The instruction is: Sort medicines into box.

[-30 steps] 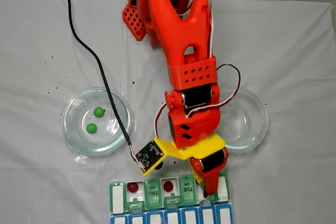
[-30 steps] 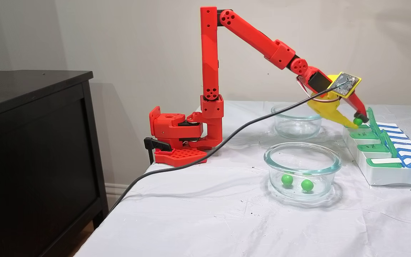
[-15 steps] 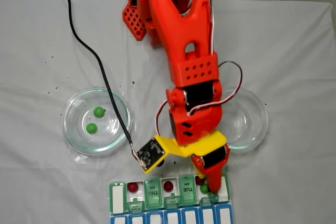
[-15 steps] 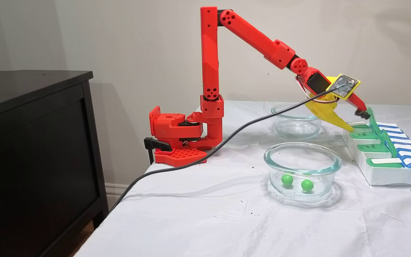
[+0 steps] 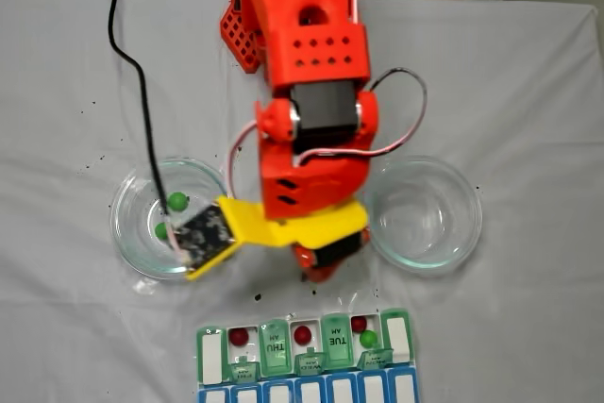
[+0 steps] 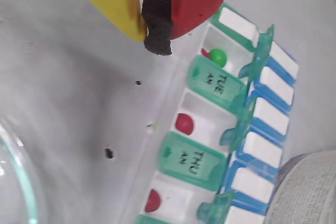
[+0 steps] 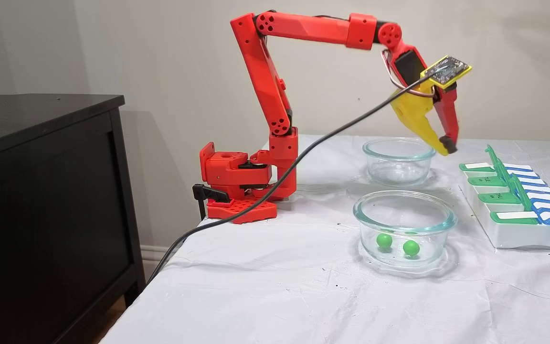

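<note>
Medicines come first: one glossy green ball (image 6: 218,55) lies in an open white compartment of the box (image 5: 307,385), with a red ball (image 5: 359,324) beside it that the wrist view shows only as a sliver. Two more red balls sit in open compartments, one (image 6: 184,123) between the TUE and THU lids and one (image 6: 153,201) past the THU lid (image 6: 190,160). The other two green balls (image 7: 384,241) (image 7: 411,247) lie close together on the bottom of the nearer glass dish (image 7: 405,207) in the side fixed view; from above, the arm's small circuit board (image 5: 204,237) partly covers one of them. The box is hard plastic with see-through green hinged lids, white cells and a blue row, and stands at the desk's (image 7: 275,296) edge; the lettering on the lids is readable from the wrist, while from the side they are thin green flaps standing up. The tool (image 7: 446,147) hangs in the air above the desk, close to the box, its yellow finger and red finger closed together on the black foam pad (image 6: 157,22) with nothing held. The dishes are round, thick and clear. A wrinkled white cloth with tiny black specks covers the desk, and a black cable (image 7: 303,155) runs from the board off the desk's edge.
</note>
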Available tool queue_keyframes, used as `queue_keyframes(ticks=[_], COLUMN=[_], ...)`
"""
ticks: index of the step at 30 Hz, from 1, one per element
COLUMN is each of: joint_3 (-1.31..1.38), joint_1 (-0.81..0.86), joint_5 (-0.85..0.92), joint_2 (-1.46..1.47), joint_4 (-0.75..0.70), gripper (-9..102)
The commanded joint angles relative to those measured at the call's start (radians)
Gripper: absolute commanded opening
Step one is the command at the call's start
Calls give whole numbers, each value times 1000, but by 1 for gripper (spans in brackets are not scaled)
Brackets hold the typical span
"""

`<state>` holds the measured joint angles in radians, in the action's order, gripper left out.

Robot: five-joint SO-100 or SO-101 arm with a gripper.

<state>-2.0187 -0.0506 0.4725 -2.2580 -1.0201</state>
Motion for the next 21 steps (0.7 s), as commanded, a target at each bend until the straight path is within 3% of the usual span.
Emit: queue_keyframes(ticks=[1, 7, 21], joint_3=[172, 281, 330], joint_1=[83, 158, 351], joint_5=[130, 362, 518], joint_2=[-34, 103, 169], joint_4=[-156, -345, -379], gripper=[0, 0, 0])
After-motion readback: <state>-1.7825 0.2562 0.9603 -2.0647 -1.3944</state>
